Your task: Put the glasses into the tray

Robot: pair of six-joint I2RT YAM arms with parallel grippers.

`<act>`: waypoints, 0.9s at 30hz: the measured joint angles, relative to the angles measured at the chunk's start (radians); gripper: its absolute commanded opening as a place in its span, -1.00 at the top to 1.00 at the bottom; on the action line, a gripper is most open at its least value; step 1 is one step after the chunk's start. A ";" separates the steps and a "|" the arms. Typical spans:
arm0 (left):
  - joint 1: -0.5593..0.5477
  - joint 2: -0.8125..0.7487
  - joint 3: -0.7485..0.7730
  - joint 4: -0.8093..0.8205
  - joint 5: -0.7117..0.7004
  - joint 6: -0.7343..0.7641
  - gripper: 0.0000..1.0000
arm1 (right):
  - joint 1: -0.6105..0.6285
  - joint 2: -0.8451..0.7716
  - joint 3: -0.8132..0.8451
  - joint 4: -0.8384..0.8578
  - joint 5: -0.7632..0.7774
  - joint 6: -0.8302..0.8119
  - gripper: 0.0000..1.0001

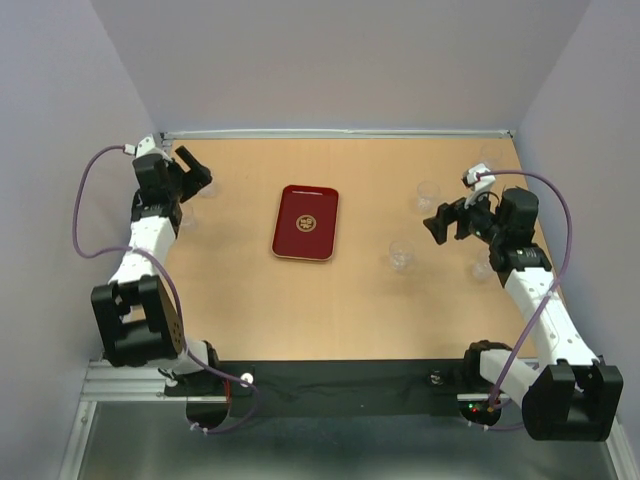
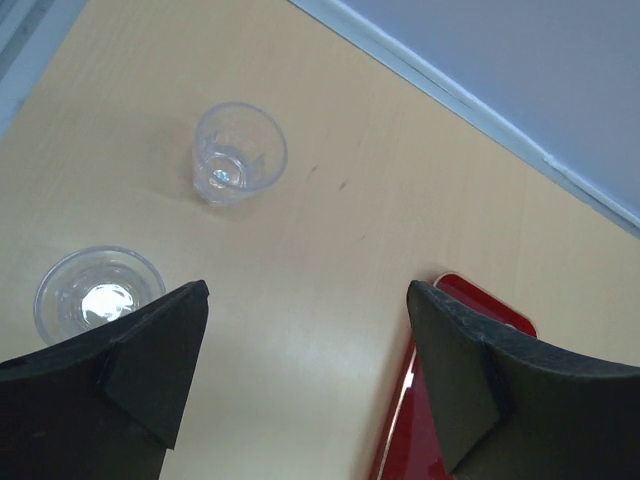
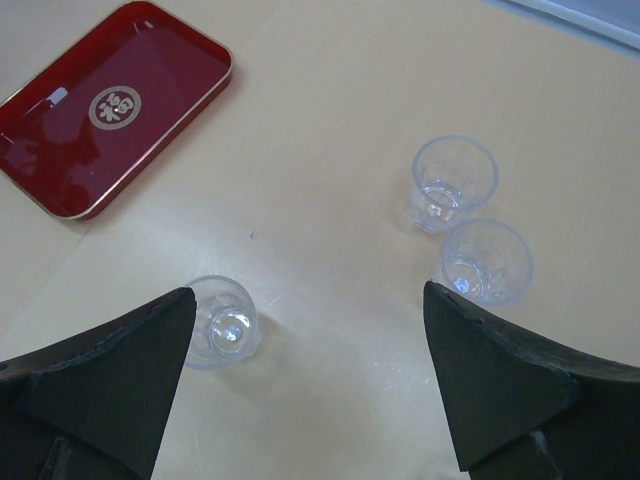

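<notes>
The wooden table [image 1: 350, 300] takes up the middle of the top view. The dark red tray [image 1: 290, 235] lies flat near its middle, between my two arms, and nothing stands in it. The gold emblem [image 3: 115, 105] at its centre is uncovered.

My left gripper [image 1: 197, 172] hangs at the far left of the table. Its jaws are spread wide and grasp nothing. My right gripper [image 1: 438, 222] hangs over the right side, pointed toward the tray. It too is spread wide and bare. Through each wrist camera I see mostly wood between my fingers [image 2: 150, 370].

The glasses all stand upright on the wood, outside the tray. In the left wrist view, the far tumbler [image 2: 240, 152] stands apart, ahead of my gripper. The near tumbler [image 2: 97, 293] sits just beside my left-hand finger, its rim partly hidden by the fingertip. One corner of the tray shows by the other finger.

In the right wrist view, the paired tumblers [image 3: 455, 180] stand just beside each other. Their rims seem to meet, but I cannot tell whether they touch. The lone tumbler [image 3: 222, 320] stands close by my left-hand fingertip [image 3: 150, 340], well apart from that pair and nearer the tray.
</notes>
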 measured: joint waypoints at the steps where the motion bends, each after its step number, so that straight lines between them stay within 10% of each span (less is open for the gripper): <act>1: 0.010 0.044 0.029 -0.019 0.006 0.000 -0.74 | 0.000 0.002 0.000 -0.002 -0.001 -0.002 -1.00; 27: 0.044 0.600 0.522 -0.247 -0.079 0.077 0.06 | 0.000 0.003 0.000 -0.016 0.025 -0.034 -1.00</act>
